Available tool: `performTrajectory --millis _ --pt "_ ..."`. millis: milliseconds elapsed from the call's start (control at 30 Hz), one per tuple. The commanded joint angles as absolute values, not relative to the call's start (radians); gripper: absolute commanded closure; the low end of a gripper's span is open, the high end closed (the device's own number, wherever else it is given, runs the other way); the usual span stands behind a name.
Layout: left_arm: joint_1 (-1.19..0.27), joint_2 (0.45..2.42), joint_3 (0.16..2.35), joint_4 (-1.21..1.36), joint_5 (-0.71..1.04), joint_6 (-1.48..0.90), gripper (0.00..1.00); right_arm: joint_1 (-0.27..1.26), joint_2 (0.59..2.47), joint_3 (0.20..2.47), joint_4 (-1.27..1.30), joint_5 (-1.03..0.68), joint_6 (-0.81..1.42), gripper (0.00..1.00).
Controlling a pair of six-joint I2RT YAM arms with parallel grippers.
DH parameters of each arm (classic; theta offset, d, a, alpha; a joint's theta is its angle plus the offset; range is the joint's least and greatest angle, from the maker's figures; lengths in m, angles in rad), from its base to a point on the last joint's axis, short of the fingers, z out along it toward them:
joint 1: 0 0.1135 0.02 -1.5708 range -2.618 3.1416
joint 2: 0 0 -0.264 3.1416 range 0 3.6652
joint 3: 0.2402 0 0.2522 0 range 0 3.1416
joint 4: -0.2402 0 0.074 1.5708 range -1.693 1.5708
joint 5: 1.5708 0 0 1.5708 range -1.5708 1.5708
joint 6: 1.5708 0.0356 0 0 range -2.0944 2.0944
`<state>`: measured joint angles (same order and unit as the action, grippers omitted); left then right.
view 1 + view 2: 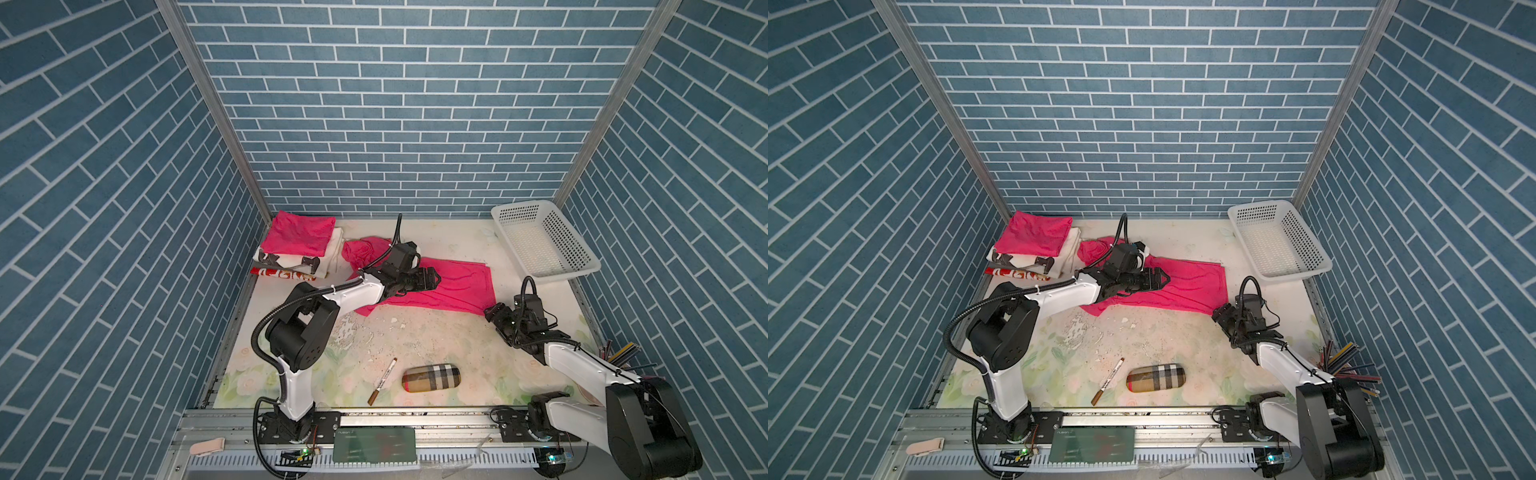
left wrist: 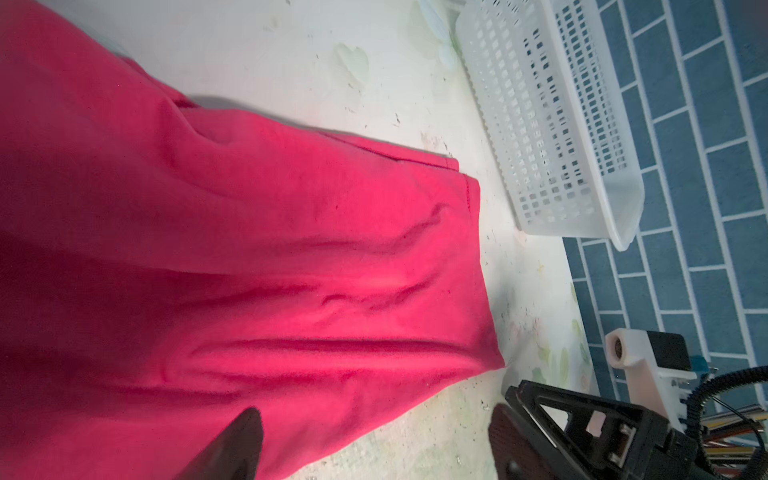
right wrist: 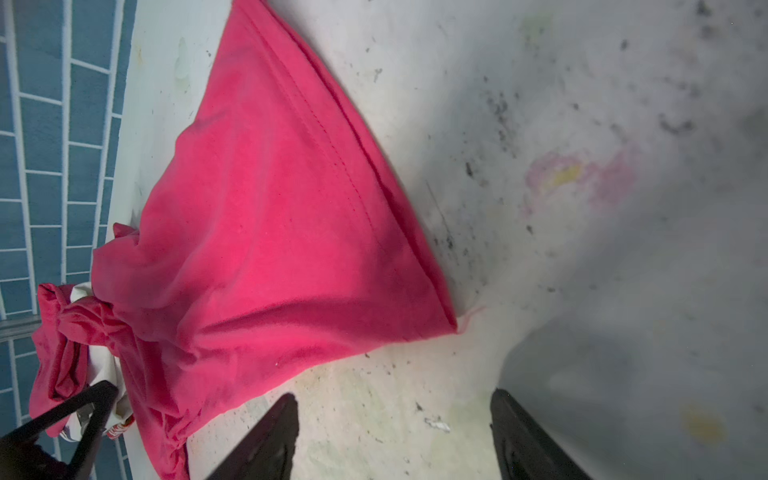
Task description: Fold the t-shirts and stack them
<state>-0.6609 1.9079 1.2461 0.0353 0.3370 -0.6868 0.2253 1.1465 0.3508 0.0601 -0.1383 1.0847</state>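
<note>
**Q:** In both top views, what lies where?
**A:** The spread t-shirt (image 1: pixel 457 289) lies at 12 o'clock on the table (image 1: pixel 436 345), under the left gripper (image 1: pixel 435 277), whose jaws are wide apart. The folded t-shirt (image 1: pixel 299 233) is at 10 o'clock.
**Q:** And in the wrist views?
**A:** Left: the spread t-shirt's wrinkled cloth. Right: the right gripper (image 3: pixel 394 397), jaws parted and empty, near the shirt's corner.

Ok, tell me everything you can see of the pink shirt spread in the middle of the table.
The shirt is plain bright pink, thin soft fabric with a stitched hem. It lies on the table, its long body fairly flat with shallow wrinkles, the far left end bunched beside the folded stack. The left arm reaches over its middle, jaws open; the right arm holds open jaws just off its near right corner.
</note>
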Motion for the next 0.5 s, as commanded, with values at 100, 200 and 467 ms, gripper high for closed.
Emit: performTrajectory --millis 100,200,467 --pt "-0.672 1.987 1.264 0.052 0.355 -0.709 0.13 0.206 1.207 0.291 0.199 -0.104 1.294 0.30" --pt "-0.672 1.996 1.268 0.051 0.354 -0.706 0.13 0.194 1.280 0.285 0.270 -0.130 1.326 0.34" --pt "-0.665 1.977 1.243 0.031 0.335 -0.686 0.13 0.190 1.349 0.262 0.327 -0.111 1.391 0.47"
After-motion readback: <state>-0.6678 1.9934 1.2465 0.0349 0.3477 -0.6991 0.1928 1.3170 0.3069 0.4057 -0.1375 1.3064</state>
